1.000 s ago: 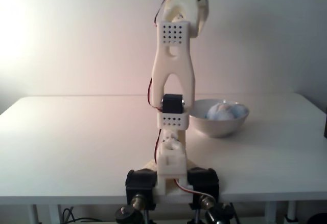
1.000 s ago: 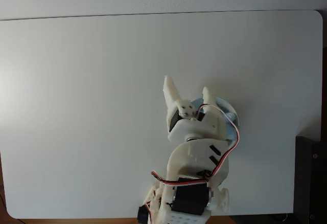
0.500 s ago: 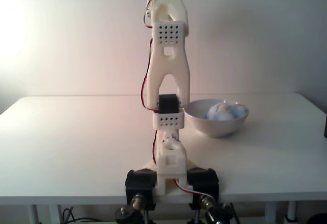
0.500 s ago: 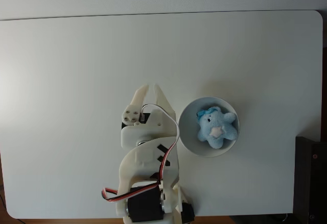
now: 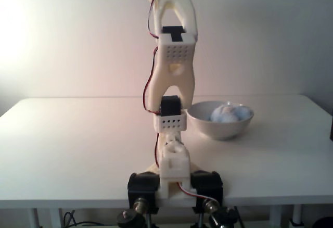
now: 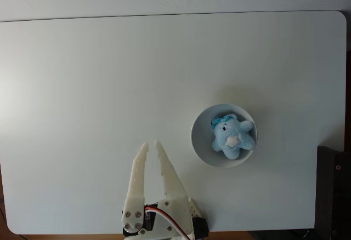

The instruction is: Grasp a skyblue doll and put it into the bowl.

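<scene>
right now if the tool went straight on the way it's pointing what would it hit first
Seen from above, the tool points up the picture over the bare table. Nothing lies in that line; the bowl sits off to its right. Its height above the table is unclear.

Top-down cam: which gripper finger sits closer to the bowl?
The finger on the right in that view; the bowl with the skyblue doll lies to its right, the other finger farther left.

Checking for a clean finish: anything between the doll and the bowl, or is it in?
Nothing in the way. The doll already lies inside the bowl. The gripper sits to the bowl's left in the top-down fixed view, holding nothing, with bare table between them.
</scene>
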Controlling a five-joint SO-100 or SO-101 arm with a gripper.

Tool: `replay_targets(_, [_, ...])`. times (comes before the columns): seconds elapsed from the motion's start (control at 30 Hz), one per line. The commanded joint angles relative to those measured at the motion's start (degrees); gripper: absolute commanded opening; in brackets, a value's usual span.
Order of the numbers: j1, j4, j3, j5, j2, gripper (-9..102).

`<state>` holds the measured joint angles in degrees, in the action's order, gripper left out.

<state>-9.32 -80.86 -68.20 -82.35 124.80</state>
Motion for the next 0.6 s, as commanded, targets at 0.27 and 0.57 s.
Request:
replay_targets(0.27, [0.79, 0.7, -36.21, -0.53, 38.14, 2])
replay_targets(0.57, [4.92, 0.7, -60.21, -0.53, 59.94, 2])
